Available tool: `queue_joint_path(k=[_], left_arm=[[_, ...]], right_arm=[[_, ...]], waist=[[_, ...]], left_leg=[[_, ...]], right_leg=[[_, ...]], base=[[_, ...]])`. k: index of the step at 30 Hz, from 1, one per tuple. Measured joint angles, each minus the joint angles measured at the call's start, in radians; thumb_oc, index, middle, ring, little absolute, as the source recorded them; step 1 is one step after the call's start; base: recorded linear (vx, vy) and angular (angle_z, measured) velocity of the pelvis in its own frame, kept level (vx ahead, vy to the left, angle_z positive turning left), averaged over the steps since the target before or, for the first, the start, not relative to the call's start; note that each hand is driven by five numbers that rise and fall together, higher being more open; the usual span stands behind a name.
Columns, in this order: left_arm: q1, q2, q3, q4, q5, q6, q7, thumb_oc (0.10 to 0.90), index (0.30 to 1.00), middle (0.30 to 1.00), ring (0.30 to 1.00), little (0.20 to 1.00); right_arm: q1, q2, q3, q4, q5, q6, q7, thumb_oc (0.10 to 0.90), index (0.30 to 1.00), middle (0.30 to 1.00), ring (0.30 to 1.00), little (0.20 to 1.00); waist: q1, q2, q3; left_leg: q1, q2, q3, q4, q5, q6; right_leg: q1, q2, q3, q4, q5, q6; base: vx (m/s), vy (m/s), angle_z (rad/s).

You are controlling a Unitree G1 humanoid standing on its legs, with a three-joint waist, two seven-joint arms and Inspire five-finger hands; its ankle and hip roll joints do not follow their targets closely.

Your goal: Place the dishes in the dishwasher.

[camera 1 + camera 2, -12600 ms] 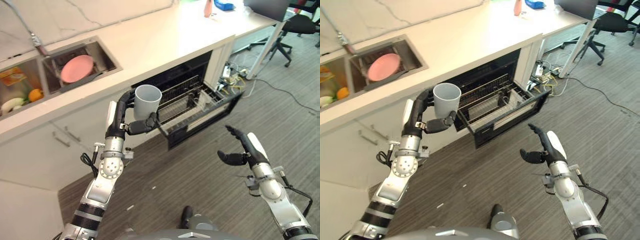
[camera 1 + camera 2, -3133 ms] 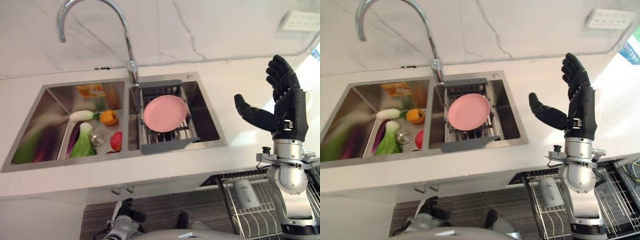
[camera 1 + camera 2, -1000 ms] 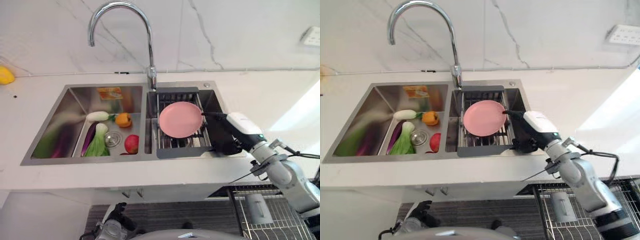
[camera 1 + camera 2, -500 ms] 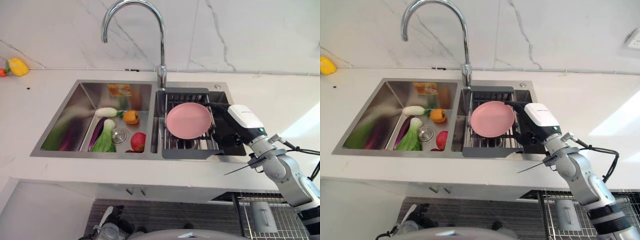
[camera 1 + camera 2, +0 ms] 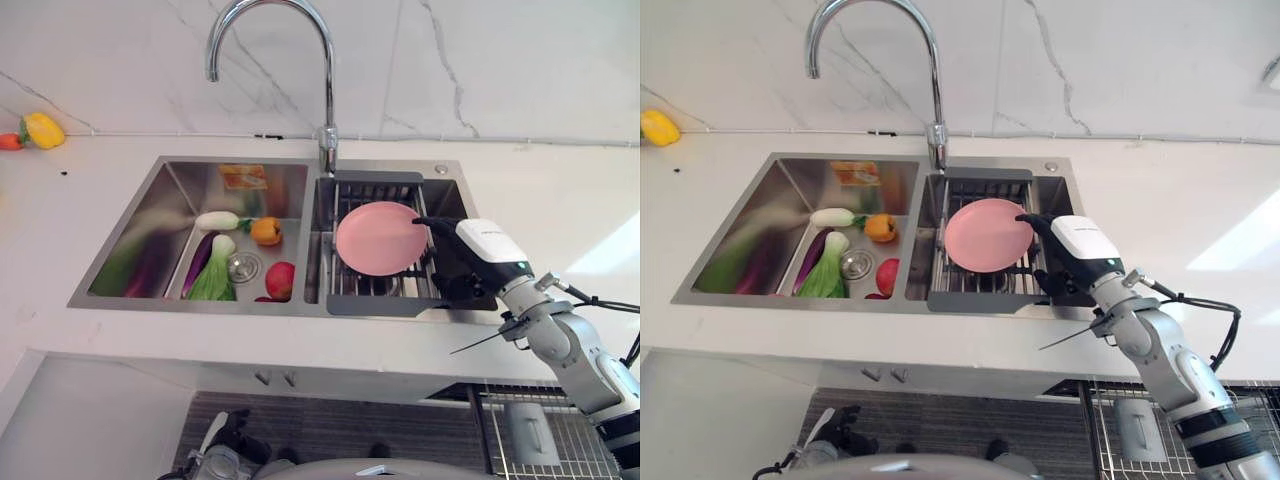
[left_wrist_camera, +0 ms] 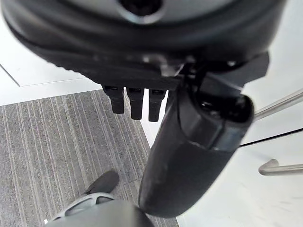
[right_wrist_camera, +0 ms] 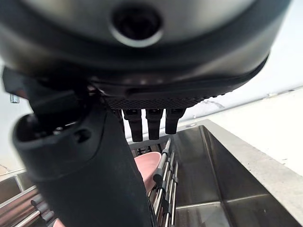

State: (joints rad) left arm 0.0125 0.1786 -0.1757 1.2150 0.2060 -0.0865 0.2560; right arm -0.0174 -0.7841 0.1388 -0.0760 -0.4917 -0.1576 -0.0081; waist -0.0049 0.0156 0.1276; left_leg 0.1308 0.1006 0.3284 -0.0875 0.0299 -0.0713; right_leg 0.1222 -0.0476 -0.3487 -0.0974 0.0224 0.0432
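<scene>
Landmark for this report: the double sink (image 5: 120, 265) set into the white table (image 5: 560, 205).

The pink plate (image 5: 378, 236) lies in the sink's right basin, on a dark wire drying rack (image 5: 372, 292) that spans that basin. It is tilted slightly, face up, with nothing on it.

My right hand (image 5: 462, 262) is at the right edge of the right basin, just beside the plate's right rim. One dark fingertip reaches toward that rim; I cannot tell whether it touches. In the right wrist view my fingers (image 7: 149, 124) hang straight above the rack bars, released, with the plate (image 7: 147, 166) showing past them and nothing held.

My left hand (image 6: 189, 156) is low, below the table edge, over grey striped floor (image 6: 57, 142). Its fingers (image 6: 135, 101) are straight and released, holding nothing.

The sink's left basin holds vegetables and fruit: a white radish (image 5: 216, 220), an orange pepper (image 5: 265, 231), a purple aubergine (image 5: 198, 262), a green leafy vegetable (image 5: 214, 280) and a red fruit (image 5: 281, 281), grouped round the drain (image 5: 242, 267). An orange packet (image 5: 243, 177) leans on the basin's back wall.

The chrome tap (image 5: 270, 60) arches up from the back rim of the sink, between the two basins. A yellow pepper (image 5: 42, 130) lies on the table well to the left of the sink.

Below the table, right of the sink, a wire dishwasher rack (image 5: 545, 440) stands pulled out, with a grey cup (image 5: 529, 432) in it.
</scene>
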Motion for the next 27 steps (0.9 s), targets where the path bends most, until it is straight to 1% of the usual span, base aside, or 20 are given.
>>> queue_joint_path(k=[9,12,15,18,20,21,22,25,27], left_arm=[[0.000,-0.006,0.001,-0.005,0.000,-0.001,0.001,0.800,0.900,0.900,0.900,0.900],[-0.002,-0.008,0.001,-0.005,0.000,-0.002,0.002,0.800,0.900,0.900,0.900,0.900],[-0.002,-0.008,0.002,-0.005,0.000,-0.002,0.006,0.800,0.900,0.900,0.900,0.900],[-0.003,-0.010,0.001,-0.008,0.000,-0.002,0.012,0.800,0.900,0.900,0.900,0.900],[-0.002,-0.010,0.001,-0.009,0.000,-0.001,0.021,0.800,0.900,0.900,0.900,0.900],[0.002,-0.009,0.001,-0.009,0.000,0.001,0.026,0.800,0.900,0.900,0.900,0.900],[0.004,-0.009,0.001,-0.008,0.000,0.001,0.030,0.800,0.900,0.900,0.900,0.900],[0.005,-0.006,-0.002,-0.006,0.001,0.002,0.048,0.800,0.900,0.900,0.900,0.900],[0.003,-0.003,-0.005,-0.005,0.001,0.002,0.059,0.800,0.900,0.900,0.900,0.900]], right_arm=[[-0.079,0.000,0.071,0.048,-0.063,0.000,-0.003,0.800,0.900,0.900,0.900,0.900],[-0.105,0.000,0.103,0.099,-0.098,0.000,-0.004,0.800,0.900,0.900,0.900,0.900],[-0.126,0.001,0.129,0.136,-0.129,0.002,-0.009,0.800,0.900,0.900,0.900,0.900],[-0.130,0.001,0.155,0.185,-0.188,0.005,-0.028,0.800,0.900,0.900,0.900,0.900],[-0.130,0.009,0.162,0.220,-0.232,0.004,-0.061,0.800,0.900,0.900,0.900,0.900],[-0.129,0.020,0.161,0.235,-0.269,0.010,-0.102,0.800,0.900,0.900,0.900,0.900],[-0.129,0.029,0.162,0.250,-0.298,0.012,-0.132,0.400,0.300,0.300,0.300,0.300],[-0.122,0.069,0.161,0.269,-0.387,0.028,-0.210,0.400,0.300,0.300,0.300,0.300],[-0.122,0.082,0.161,0.282,-0.415,0.048,-0.218,0.400,0.300,0.300,0.300,0.300]], waist=[[0.011,0.012,0.005],[0.030,0.014,0.005],[0.037,0.014,0.005],[0.054,0.015,0.005],[0.057,0.015,0.005],[0.057,0.015,0.005],[0.058,0.014,0.005],[0.052,0.011,0.006],[0.053,0.005,0.003]], left_leg=[[-0.009,-0.002,-0.021,0.001,0.007,0.001],[-0.012,-0.003,-0.033,0.001,0.009,0.002],[-0.014,-0.003,-0.040,0.001,0.010,0.002],[-0.013,-0.005,-0.058,0.001,0.010,0.002],[-0.015,-0.006,-0.065,0.001,0.010,0.002],[-0.017,-0.007,-0.070,0.001,0.010,0.002],[-0.016,-0.008,-0.070,0.002,0.010,0.002],[-0.018,-0.009,-0.072,0.004,0.011,0.003],[-0.021,-0.009,-0.074,0.004,0.011,0.004]], right_leg=[[0.002,-0.003,-0.023,0.000,0.000,0.000],[0.005,-0.003,-0.034,0.000,0.000,0.000],[0.007,-0.004,-0.042,0.000,0.000,0.000],[0.018,-0.005,-0.060,0.000,0.000,0.000],[0.020,-0.006,-0.067,0.000,-0.001,0.002],[0.020,-0.007,-0.072,0.000,-0.002,0.002],[0.022,-0.008,-0.073,0.000,-0.002,0.002],[0.022,-0.010,-0.078,0.000,-0.003,0.004],[0.022,-0.010,-0.082,0.000,-0.006,0.007]], base=[[0.00,0.001,0.08],[0.00,-0.004,0.09],[0.00,-0.001,0.08],[0.00,-0.007,0.17],[0.00,-0.005,0.13],[0.00,-0.008,0.08],[0.00,-0.006,0.06],[0.00,0.000,0.00],[0.01,0.000,0.03]])
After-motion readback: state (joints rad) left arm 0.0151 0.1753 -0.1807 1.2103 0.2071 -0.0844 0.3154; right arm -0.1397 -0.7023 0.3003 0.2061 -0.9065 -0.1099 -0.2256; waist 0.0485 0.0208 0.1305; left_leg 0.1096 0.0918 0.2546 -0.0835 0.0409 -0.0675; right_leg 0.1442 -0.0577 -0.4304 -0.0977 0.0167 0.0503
